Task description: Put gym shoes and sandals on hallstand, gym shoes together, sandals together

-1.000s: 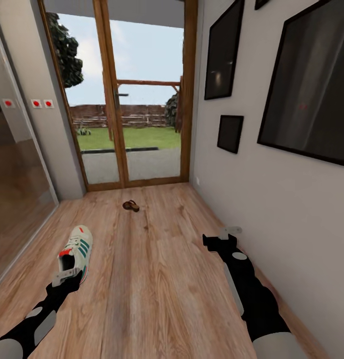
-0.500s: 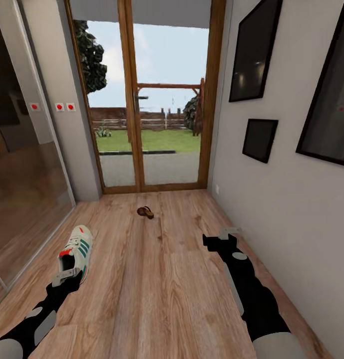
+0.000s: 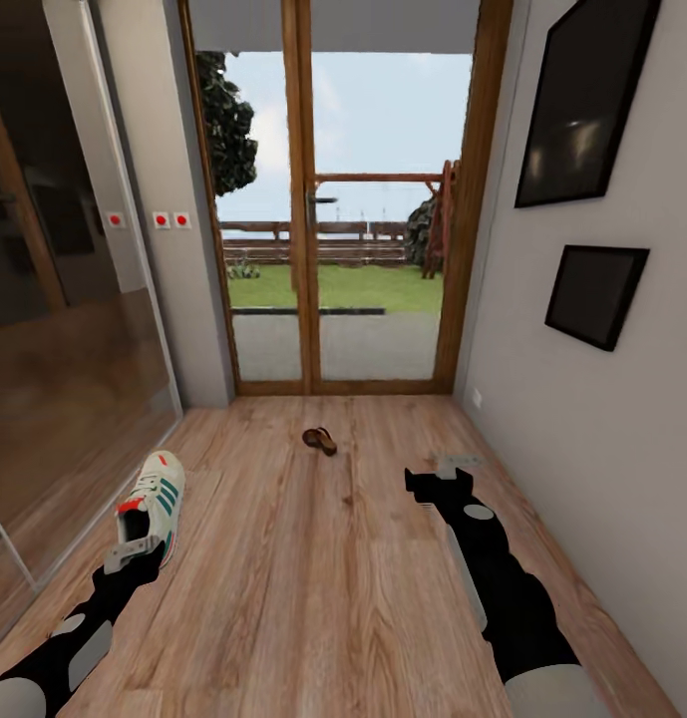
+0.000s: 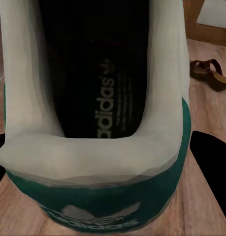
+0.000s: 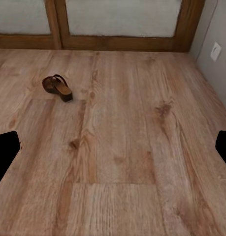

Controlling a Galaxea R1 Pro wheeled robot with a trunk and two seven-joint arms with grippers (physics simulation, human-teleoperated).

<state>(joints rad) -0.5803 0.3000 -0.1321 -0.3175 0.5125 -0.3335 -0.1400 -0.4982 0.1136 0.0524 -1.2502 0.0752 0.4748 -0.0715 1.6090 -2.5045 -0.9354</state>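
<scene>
Gripping the gym shoe (image 3: 154, 502) at its heel, left pincer (image 3: 134, 554); its wrist view reveals the insole. Right pincer (image 3: 443, 481) spread, empty; sandal (image 5: 57, 87) lies ahead.

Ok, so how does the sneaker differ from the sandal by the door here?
The sneaker is cream-white with green stripes and red tabs; the sandal is dark brown. The sneaker looks much bigger and closed with laces, while the sandal is small and open-backed. The sneaker sits at the left gripper, its heel between the fingers in the left wrist view; the sandal lies alone, farther off near the glass door. Both are over the wooden floor.
</scene>
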